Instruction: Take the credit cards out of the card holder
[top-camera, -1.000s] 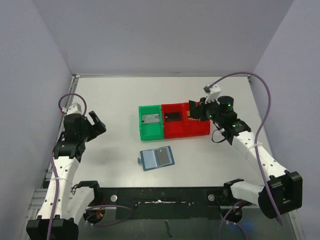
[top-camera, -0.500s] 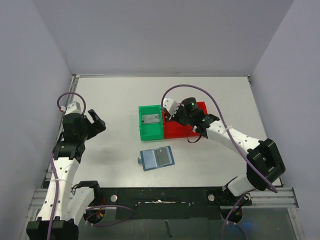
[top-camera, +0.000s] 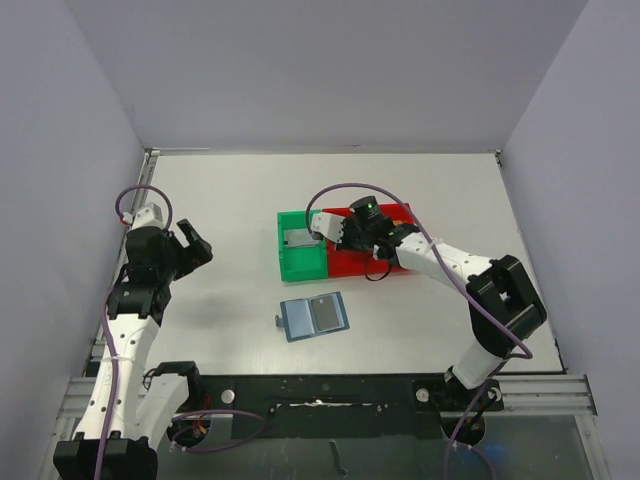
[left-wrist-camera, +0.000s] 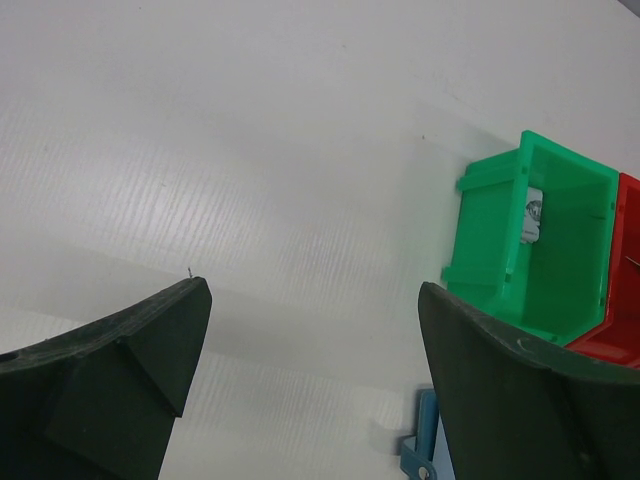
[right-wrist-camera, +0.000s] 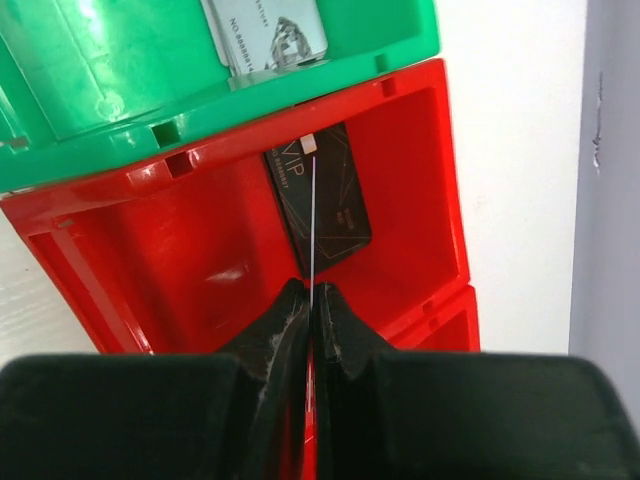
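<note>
While the left gripper hangs wide open and empty over the left side of the table, the right gripper is pinched tight on a thin card seen edge-on above the red bin. A black card lies flat on that bin's floor. The green bin, set against the red bin's left side, holds a silver card. The card holder lies open and flat between the green bin and the table's near edge, apart from both grippers. Its right panel shows a dark patch; whether that is a card cannot be told.
</note>
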